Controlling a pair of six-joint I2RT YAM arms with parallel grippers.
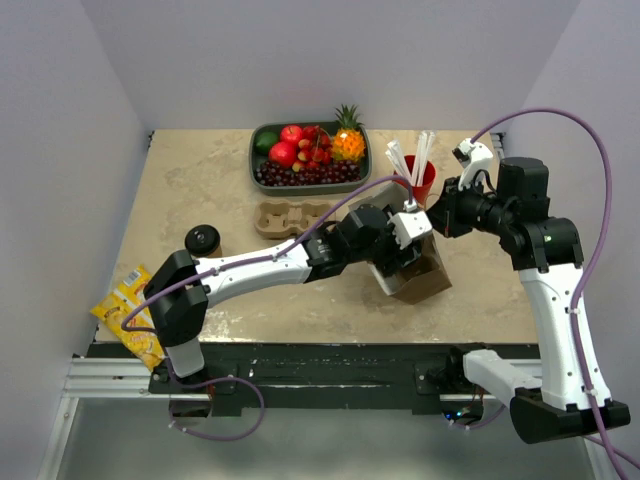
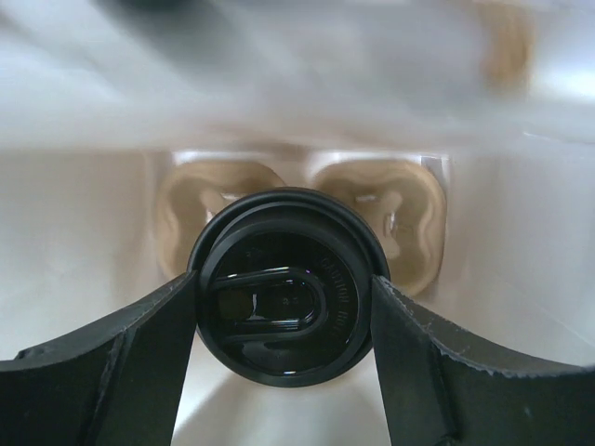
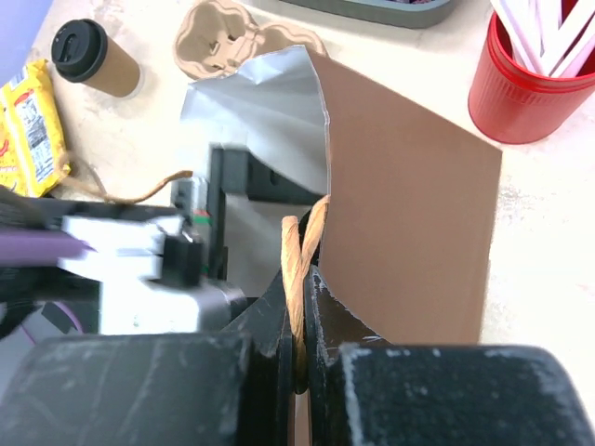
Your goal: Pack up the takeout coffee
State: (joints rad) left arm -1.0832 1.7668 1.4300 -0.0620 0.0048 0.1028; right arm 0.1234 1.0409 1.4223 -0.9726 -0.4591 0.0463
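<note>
No legible text; print on yellow packet (image 3: 28,121) and black lid (image 2: 284,297) too blurred

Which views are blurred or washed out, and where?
Left wrist: the black lid is in focus, but the top band is smeared and the white surround is blown out. Right wrist: the right pincer on the twine handle looks soft up close; the red cup is crisp. Top external: evenly lit, sharp.

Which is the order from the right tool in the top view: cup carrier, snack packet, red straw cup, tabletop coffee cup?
1. red straw cup, just behind the right tool
2. cup carrier, centre-left
3. tabletop coffee cup, far left
4. snack packet, near-left edge
</note>
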